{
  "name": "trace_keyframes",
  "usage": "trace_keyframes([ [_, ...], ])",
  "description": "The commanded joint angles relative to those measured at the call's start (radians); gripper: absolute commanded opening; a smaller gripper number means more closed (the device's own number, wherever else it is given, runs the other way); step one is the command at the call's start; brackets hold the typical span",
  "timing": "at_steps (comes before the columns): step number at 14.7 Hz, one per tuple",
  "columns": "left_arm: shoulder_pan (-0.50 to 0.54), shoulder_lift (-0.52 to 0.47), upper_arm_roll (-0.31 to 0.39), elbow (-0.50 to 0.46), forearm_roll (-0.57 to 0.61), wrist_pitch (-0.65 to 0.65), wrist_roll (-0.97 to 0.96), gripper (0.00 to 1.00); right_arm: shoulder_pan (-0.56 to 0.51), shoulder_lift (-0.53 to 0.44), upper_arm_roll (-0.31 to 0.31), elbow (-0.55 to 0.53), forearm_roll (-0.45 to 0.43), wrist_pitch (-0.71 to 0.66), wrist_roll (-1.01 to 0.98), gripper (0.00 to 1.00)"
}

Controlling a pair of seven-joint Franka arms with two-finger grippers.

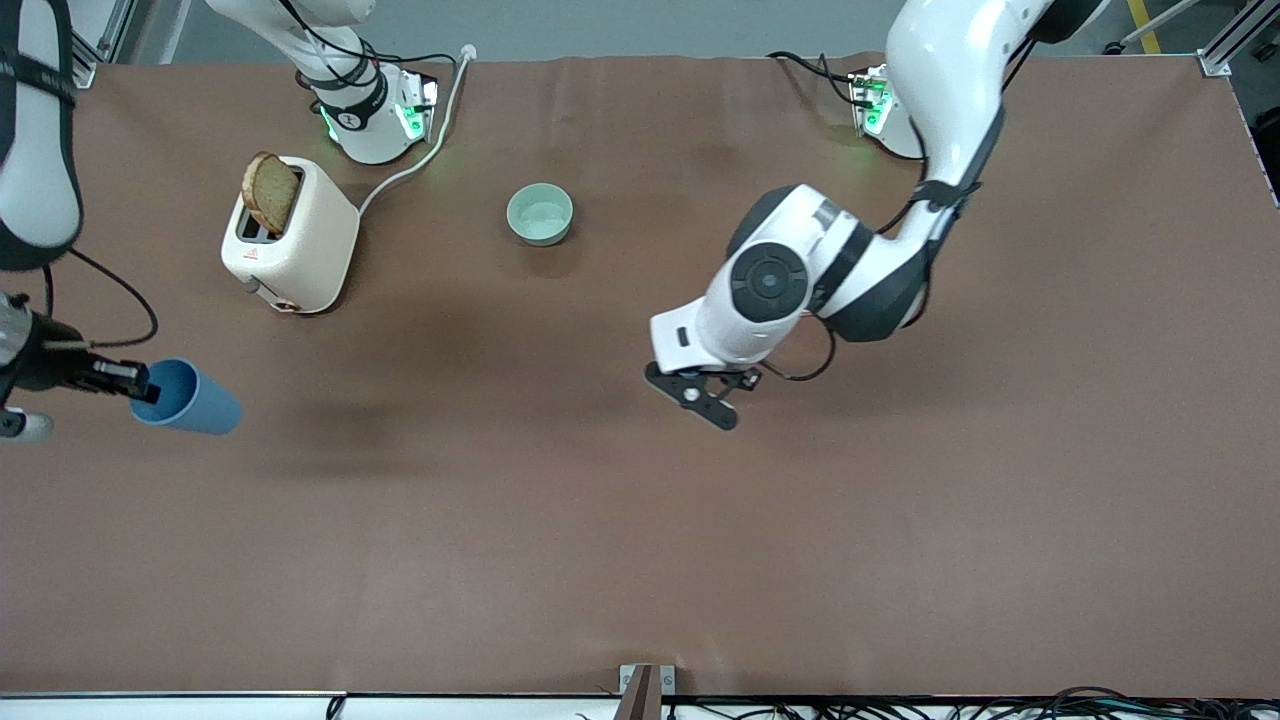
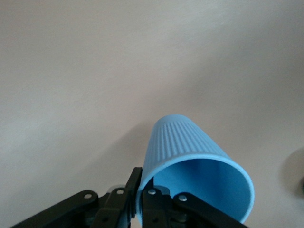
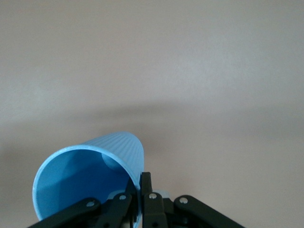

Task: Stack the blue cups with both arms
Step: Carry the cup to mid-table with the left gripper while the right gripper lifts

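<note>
Blue ribbed tapered cup (image 2: pixel 190 147) pinched in left gripper (image 2: pixel 141 197); second cup (image 3: pixel 95 166) in right gripper (image 3: pixel 141 192).

Count from where I stand:
- ribbed matte blue tapered cups: 2, first blue cup (image 1: pixel 190 400), second blue cup (image 2: pixel 190 152)
- round mint-green bowl (image 1: pixel 540 214): 1
- cream two-slot toaster (image 1: pixel 300 250): 1
- brown toasted bread slice (image 1: pixel 270 192): 1
- white jointed robot arms with black bands: 2, right arm (image 1: pixel 35 170), left arm (image 1: pixel 945 90)
- brown tabletop (image 1: pixel 640 520): 1
</note>
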Motion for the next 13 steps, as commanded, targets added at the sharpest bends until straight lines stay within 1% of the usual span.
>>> trace_keyframes([
  [1,-0.062,0.072,0.025,0.041,0.018,0.05,0.008,0.0,0.035,-0.11,-0.001,-0.043,-0.035,-0.068,0.059,0.01],
  [4,-0.127,0.126,0.063,0.041,0.025,0.124,-0.006,0.01,0.057,-0.172,0.001,-0.043,-0.043,-0.137,0.093,0.01],
  [7,-0.184,0.149,0.097,0.041,0.026,0.151,-0.038,0.02,0.068,-0.179,0.002,-0.029,-0.043,-0.145,0.096,0.01],
  [8,-0.195,0.149,0.1,0.038,0.026,0.151,-0.058,0.09,0.068,-0.175,0.002,-0.023,-0.043,-0.145,0.101,0.01],
  [9,-0.199,0.148,0.1,0.037,0.029,0.151,-0.069,0.42,0.068,-0.172,0.002,-0.014,-0.041,-0.142,0.101,0.01],
  [10,-0.199,0.145,0.1,0.034,0.032,0.151,-0.067,0.83,0.068,-0.172,0.002,-0.005,-0.041,-0.143,0.101,0.01],
  [11,-0.198,0.135,0.1,0.034,0.037,0.148,-0.067,1.0,0.068,-0.17,0.002,0.002,-0.041,-0.143,0.101,0.01],
  [13,-0.184,0.093,0.098,0.035,0.037,0.139,-0.066,1.0,0.068,-0.169,0.002,0.002,-0.039,-0.142,0.101,0.01],
])
